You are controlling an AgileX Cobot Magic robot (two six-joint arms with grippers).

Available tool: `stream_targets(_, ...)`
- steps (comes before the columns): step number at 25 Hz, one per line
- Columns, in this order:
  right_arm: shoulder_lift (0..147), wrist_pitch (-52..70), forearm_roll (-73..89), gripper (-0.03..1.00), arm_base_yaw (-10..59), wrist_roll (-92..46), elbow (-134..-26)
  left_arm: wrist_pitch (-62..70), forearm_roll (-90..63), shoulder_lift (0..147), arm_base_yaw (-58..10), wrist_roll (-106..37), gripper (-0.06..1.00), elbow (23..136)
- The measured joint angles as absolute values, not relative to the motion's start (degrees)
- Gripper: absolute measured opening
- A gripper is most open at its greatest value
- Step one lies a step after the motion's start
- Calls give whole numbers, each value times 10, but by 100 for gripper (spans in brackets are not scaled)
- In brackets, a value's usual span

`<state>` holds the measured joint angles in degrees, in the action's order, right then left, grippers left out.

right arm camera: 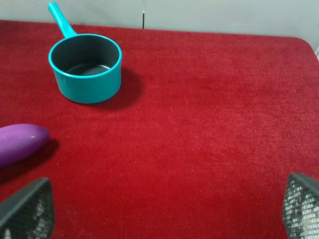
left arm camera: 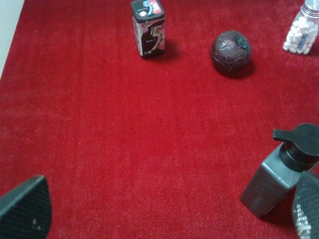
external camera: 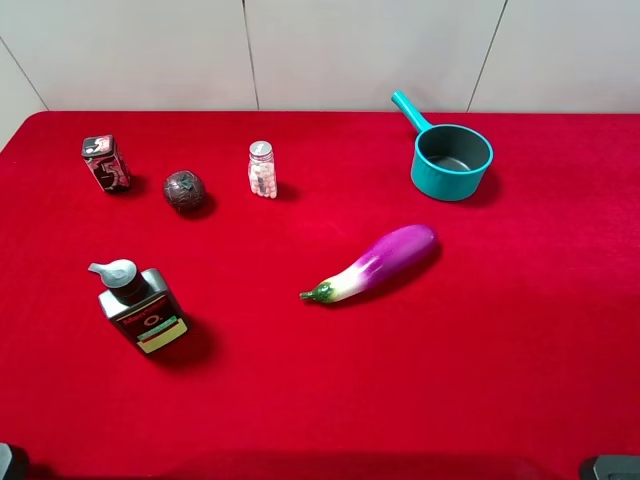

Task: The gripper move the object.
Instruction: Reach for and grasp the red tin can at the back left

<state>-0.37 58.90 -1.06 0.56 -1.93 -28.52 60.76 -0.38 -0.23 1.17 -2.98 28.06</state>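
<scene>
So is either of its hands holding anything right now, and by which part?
Nothing is held. The left hand and right hand are both open and empty; the small tin stands untouched on the red cloth.

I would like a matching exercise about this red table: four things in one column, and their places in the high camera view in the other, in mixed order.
Things:
1. tin
2. teal pot
3. eggplant
4. pump bottle

Places:
a. middle, lying on its side
b. far left, beside the dark ball
c. near left
d. far right

Pairs: 1-b, 2-d, 3-a, 4-c.
</scene>
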Motion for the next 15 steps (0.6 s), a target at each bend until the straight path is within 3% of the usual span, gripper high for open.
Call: stream_targets(15,-4,589,-11,69,6,-19,-285,608,-7,-2,12,-30,96,283)
